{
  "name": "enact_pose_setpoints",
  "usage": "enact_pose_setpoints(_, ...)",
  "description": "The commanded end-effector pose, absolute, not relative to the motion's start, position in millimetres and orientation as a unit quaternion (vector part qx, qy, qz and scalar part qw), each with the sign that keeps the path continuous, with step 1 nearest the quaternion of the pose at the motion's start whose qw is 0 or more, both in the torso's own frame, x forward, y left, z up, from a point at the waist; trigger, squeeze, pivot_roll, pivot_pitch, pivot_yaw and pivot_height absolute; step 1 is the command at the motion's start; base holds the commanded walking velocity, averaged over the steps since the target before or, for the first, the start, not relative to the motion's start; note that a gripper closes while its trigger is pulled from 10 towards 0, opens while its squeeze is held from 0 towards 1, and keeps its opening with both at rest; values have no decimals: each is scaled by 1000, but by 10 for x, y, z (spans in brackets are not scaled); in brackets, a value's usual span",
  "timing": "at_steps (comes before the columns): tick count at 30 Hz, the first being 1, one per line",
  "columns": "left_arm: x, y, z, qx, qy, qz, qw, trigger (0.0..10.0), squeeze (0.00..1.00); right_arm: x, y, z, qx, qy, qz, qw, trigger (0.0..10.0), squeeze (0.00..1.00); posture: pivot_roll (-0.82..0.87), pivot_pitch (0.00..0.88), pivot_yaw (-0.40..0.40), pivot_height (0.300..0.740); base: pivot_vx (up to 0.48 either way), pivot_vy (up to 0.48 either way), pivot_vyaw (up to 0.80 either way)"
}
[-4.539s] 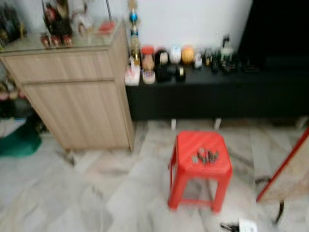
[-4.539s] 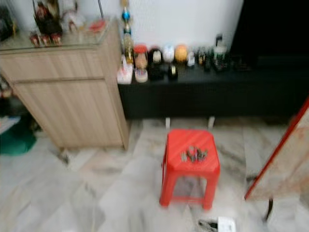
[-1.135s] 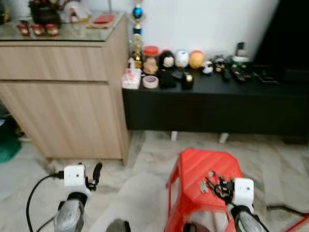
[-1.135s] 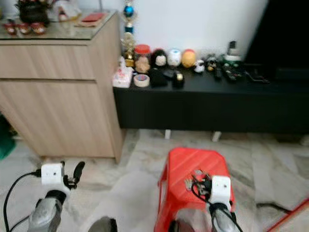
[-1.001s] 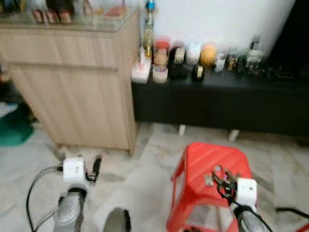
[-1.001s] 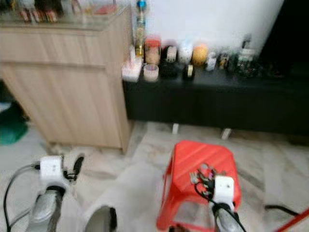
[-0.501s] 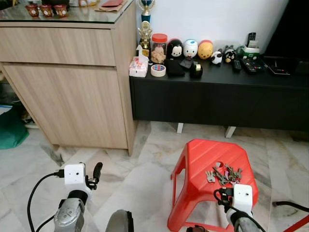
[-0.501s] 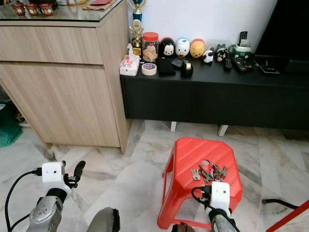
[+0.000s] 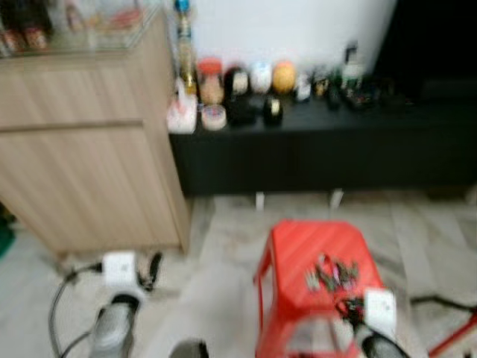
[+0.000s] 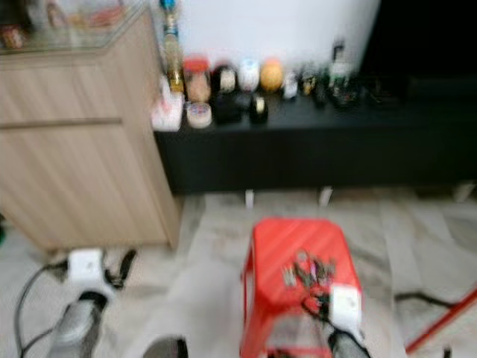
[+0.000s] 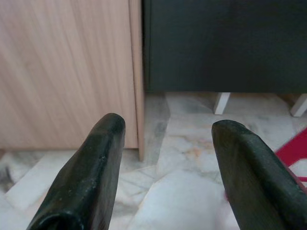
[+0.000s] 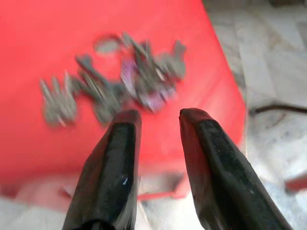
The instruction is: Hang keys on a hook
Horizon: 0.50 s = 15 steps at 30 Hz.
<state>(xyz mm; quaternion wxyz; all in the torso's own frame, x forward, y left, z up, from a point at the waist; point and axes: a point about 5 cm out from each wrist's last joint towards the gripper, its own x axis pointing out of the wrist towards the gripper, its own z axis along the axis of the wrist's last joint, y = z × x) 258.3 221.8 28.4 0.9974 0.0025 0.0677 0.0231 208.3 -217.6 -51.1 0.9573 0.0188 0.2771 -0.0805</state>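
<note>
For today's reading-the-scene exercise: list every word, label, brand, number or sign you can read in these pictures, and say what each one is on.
None can be read.
Jars and figurines on the black low cabinet: any labels are too blurred.
Items on the wooden cabinet: too blurred.
Keys on the red stool: no markings legible.
Right gripper and left gripper: plain black fingers, no text.

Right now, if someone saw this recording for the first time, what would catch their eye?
The red stool on the pale marble floor stands out first, with a bunch of keys lying on its seat. The right gripper hangs open just short of the keys. Behind, a wooden cabinet stands beside a low black bench lined with small ornaments.
</note>
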Motion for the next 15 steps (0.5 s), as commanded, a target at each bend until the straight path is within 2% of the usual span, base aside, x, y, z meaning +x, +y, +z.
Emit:
enact_pose_setpoints(1,2530,2315,258,8,75,36,996,10000,0,2176,-2082,-472,24,266,-68,961,10000,0,52,0,-39,627,0,0,0)
enact_pose_setpoints(15,2529,2292,237,6,81,29,996,10000,0,2172,-2052,-489,28,276,-43,960,10000,0,43,0,-36,627,0,0,0)
